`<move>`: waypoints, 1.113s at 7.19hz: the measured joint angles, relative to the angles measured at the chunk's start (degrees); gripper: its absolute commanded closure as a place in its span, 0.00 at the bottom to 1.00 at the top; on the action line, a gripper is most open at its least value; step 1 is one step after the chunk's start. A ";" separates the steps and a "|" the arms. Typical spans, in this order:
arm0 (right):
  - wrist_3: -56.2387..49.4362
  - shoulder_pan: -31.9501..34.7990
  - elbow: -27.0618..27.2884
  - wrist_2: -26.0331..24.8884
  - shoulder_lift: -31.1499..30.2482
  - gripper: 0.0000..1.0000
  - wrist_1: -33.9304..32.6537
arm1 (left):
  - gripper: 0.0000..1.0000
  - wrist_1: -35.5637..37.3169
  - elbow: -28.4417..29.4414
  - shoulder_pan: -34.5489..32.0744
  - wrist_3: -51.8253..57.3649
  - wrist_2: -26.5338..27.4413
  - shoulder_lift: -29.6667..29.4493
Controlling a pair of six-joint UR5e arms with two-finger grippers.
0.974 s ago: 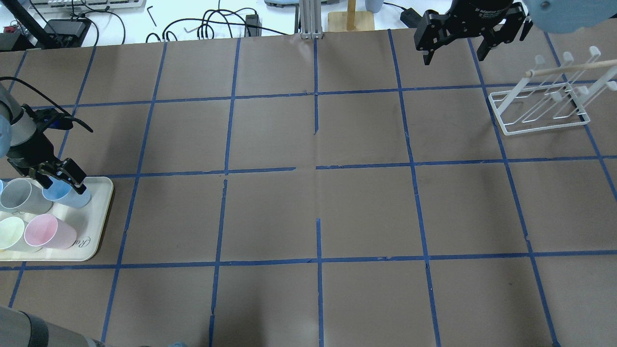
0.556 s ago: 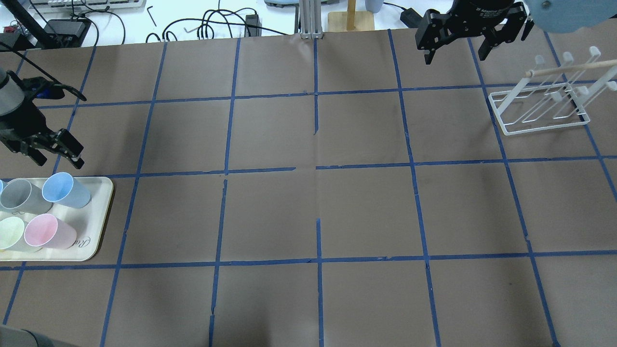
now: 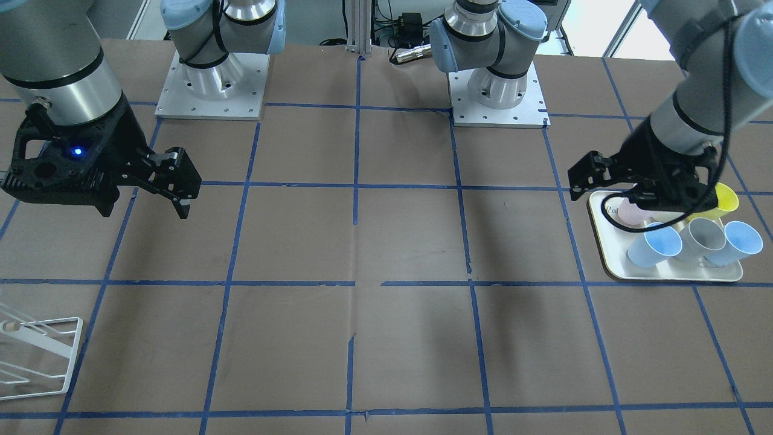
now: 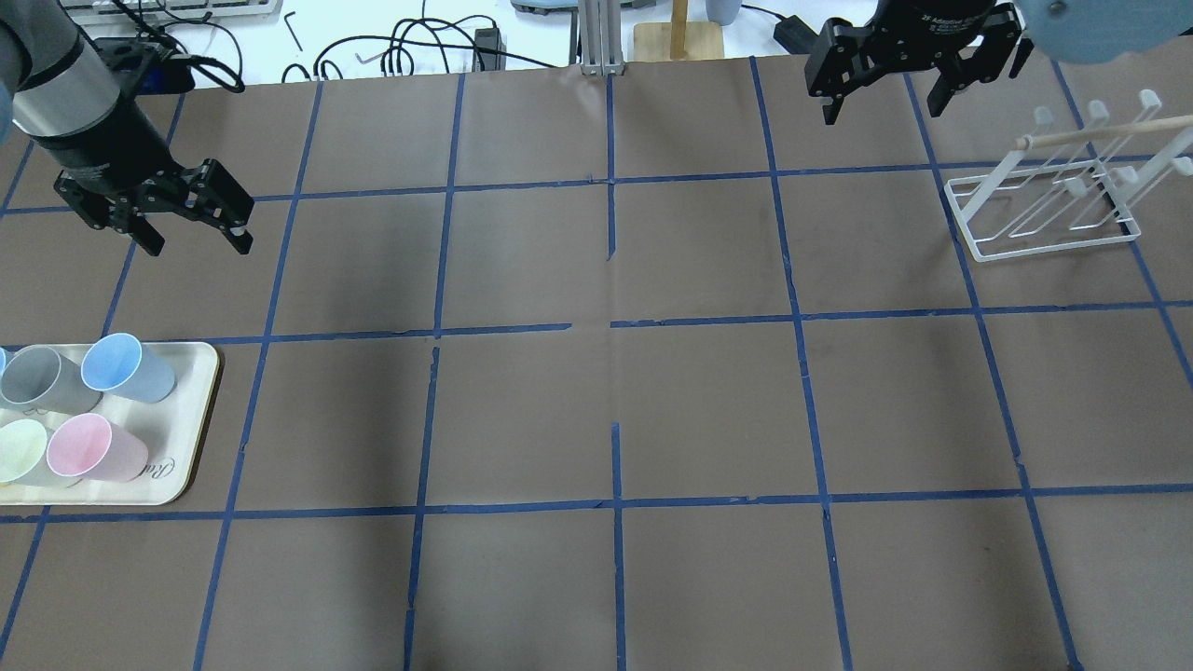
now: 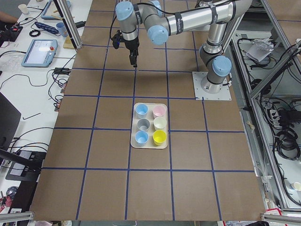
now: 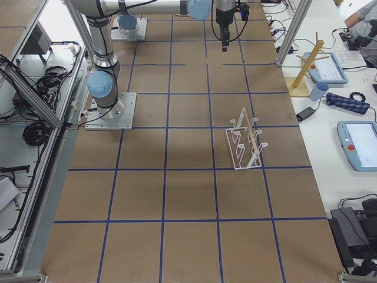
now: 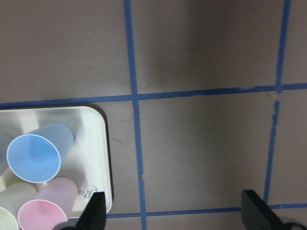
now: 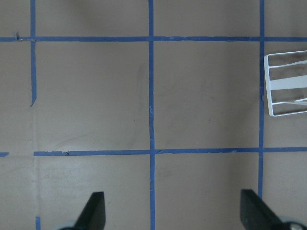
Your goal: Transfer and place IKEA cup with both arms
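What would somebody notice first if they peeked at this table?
Probably the cream tray of six pastel cups at the robot's left end of the brown table. Then the black left gripper and right gripper, both hanging open and empty above it, and the white wire rack at the right end.

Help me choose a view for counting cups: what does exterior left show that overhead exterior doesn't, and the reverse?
Only exterior left: the whole tray with all six cups on it, including the yellow cup. Only overhead exterior: the white rack and the right gripper, jaws open; there the tray runs off the picture's edge and the yellow cup is out of frame. Both: the IKEA cup, the pink cup, the grey cup and the left gripper.
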 measured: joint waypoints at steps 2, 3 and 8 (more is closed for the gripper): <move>-0.03 -0.11 0.04 -0.04 0.04 0.00 0.04 | 0.00 -2.75 -0.53 -6.13 -5.42 -3.21 4.82; -0.05 -0.13 0.05 -0.08 0.04 0.00 0.03 | 0.00 -3.59 -1.29 -8.81 -6.78 -3.56 6.53; 1.94 0.56 0.13 0.44 -0.96 0.00 1.22 | 0.00 -3.23 -7.98 -12.73 -8.09 0.53 12.87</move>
